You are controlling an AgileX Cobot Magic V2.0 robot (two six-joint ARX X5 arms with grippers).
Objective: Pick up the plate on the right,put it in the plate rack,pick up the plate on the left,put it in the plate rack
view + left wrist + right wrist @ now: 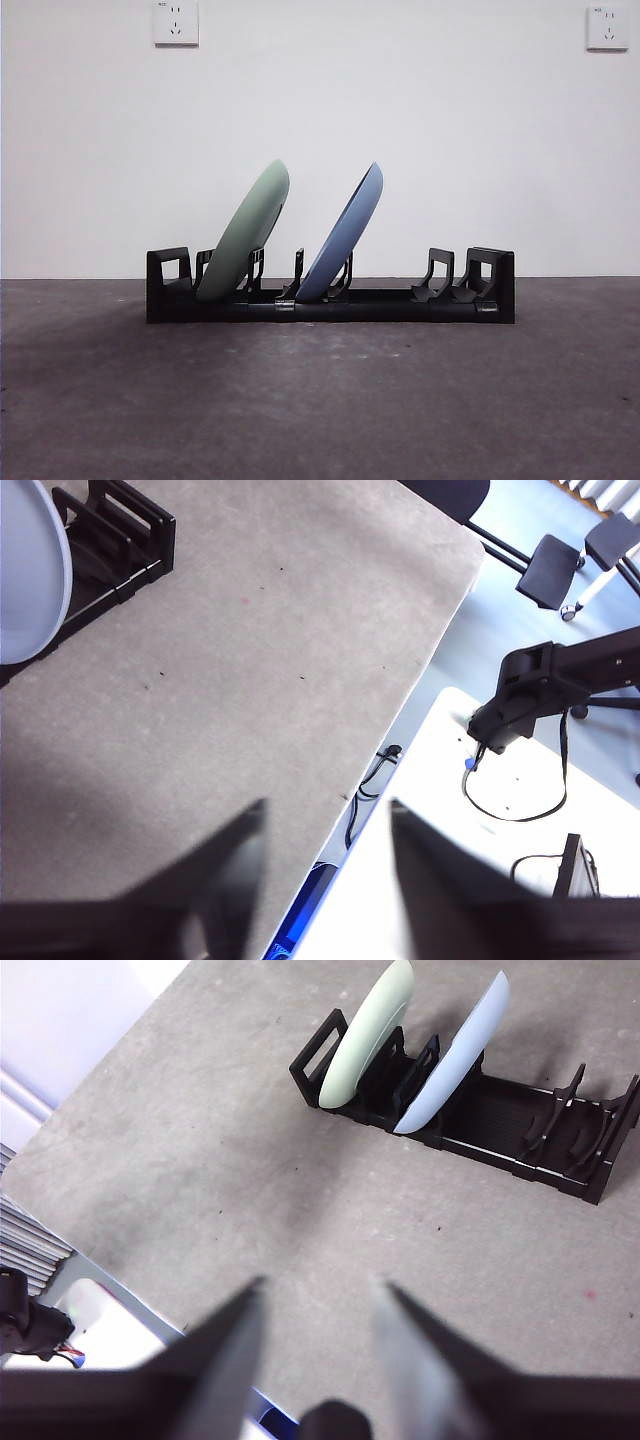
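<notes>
The long black plate rack [380, 303] stands across the middle of the table. Two plates lean in it, tilted to the right: a green plate [245, 232] near its left end and a blue plate [343, 236] in the middle. The right wrist view shows the plate rack [505, 1130] with the green plate [368, 1032] and the blue plate [455, 1050] from above. My right gripper [316, 1332] is open and holds nothing, well back from the rack. My left gripper [325, 865] is open over the table's edge; the blue plate [30, 570] and a rack end [125, 530] show far off.
The grey mat [320, 400] covers the table. Beyond its edge in the left wrist view are a white surface [470, 830] with cables, a black arm [555, 680] and black chairs [555, 565]. A white wall with two sockets [176, 22] stands behind.
</notes>
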